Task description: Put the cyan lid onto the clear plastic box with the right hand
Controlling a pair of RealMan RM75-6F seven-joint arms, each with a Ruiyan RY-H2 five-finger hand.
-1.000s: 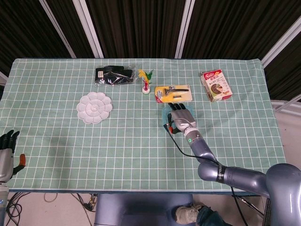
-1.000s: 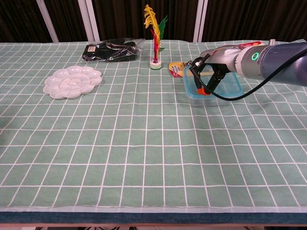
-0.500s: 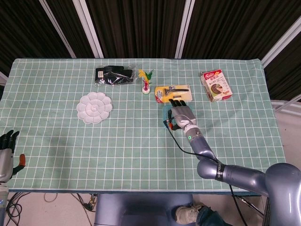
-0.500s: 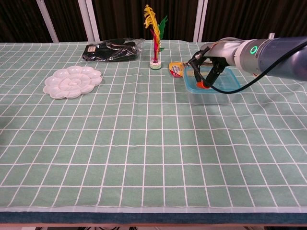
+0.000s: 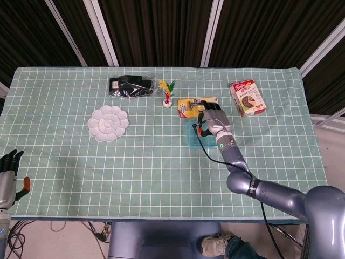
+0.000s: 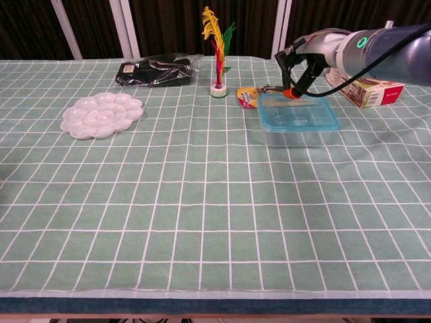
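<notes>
The right hand (image 6: 301,59) hangs above the far edge of the clear plastic box (image 6: 297,128), fingers loosely apart and holding nothing. The cyan lid (image 6: 297,112) sits on the box, on the desk (image 6: 202,202) right of centre. Just behind lies a yellow card pack (image 5: 190,106); a feather shuttlecock (image 6: 217,47), a black bag (image 6: 157,69), a white palette (image 6: 101,114) and a snack carton (image 5: 247,98) lie around. The left hand (image 5: 7,171) hovers over the desk's near-left corner, empty, fingers apart.

Cyan lid (image 6: 297,112), green-checked tablecloth (image 6: 168,202), seemingly.
</notes>
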